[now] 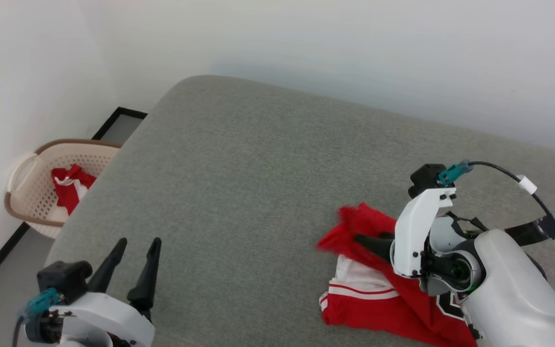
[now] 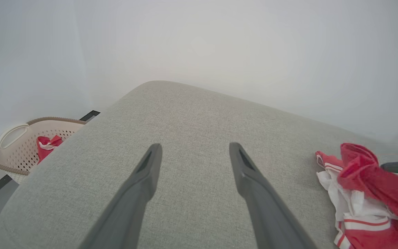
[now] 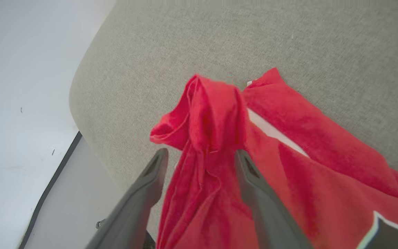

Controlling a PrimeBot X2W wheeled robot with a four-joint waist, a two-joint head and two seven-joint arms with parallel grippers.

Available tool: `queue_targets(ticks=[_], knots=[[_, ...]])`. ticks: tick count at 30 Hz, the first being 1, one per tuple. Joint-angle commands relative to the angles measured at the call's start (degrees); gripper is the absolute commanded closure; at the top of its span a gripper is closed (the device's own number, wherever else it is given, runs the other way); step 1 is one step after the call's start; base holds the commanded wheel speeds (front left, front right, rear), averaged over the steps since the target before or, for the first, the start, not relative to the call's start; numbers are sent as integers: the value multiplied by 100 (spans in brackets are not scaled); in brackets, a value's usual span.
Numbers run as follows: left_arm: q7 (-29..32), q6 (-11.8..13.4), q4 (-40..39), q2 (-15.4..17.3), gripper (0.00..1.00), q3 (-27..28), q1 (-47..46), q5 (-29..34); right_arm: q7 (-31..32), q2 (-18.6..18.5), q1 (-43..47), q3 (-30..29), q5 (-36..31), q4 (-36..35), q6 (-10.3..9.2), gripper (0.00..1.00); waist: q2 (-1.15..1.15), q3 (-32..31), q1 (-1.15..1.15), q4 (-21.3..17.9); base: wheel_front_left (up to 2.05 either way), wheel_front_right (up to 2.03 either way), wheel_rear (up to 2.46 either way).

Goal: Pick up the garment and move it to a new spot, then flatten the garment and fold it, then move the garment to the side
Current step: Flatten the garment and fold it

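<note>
Red shirt [image 1: 378,299] lies crumpled on the R side of the grey cushion [image 1: 239,183], near its front edge, w/ a white sleeve & red-striped trim showing at the bottom. A bit of black, white-edged print peeks out beside the arm. R gripper [image 1: 359,238] sits right over the shirt's upper part. In the R wrist view its fingers [image 3: 150,186] are spread wide apart, w/ a raised bunch of the shirt [image 3: 288,155] standing between them, loose, not pinched. L gripper [image 1: 139,241] is at the lower L, well apart from the shirt. Its fingers [image 2: 140,186] are also spread wide w/ nothing between them, well above bare cushion. From the L wrist view the shirt [image 2: 365,193] is far off to the R. A cream basket [image 1: 27,202] stands on the floor by the cushion's L corner, against the wall, w/ a small red & white cloth [image 1: 70,188] inside.
</note>
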Motion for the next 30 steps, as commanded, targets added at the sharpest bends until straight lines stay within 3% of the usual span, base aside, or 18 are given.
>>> queue_targets(ticks=[1, 11, 19, 30], knots=[[-33, -6, 15, 27, 0, 33, 38, -39, -90, -58, -79, 83, 129, -9, -10, 0, 0, -11, 0, -90, 0, 0, 0], [-103, 47, 5, 147, 0, 186, 269, -102, -716, -655, 70, 371, 601, -604, -10, 0, 0, -118, 0, -611, 0, 0, 0], [-144, 106, -52, 271, 0, 334, 538, -170, -1712, -1273, 500, 219, 806, -1144, -10, 0, 0, -228, 0, -1126, 0, 0, 0], [-200, 184, -201, 422, 0, 604, 932, -246, -3246, -1794, 1236, -154, 704, -1474, -10, 0, 0, -341, 0, -1735, 0, 0, 0]])
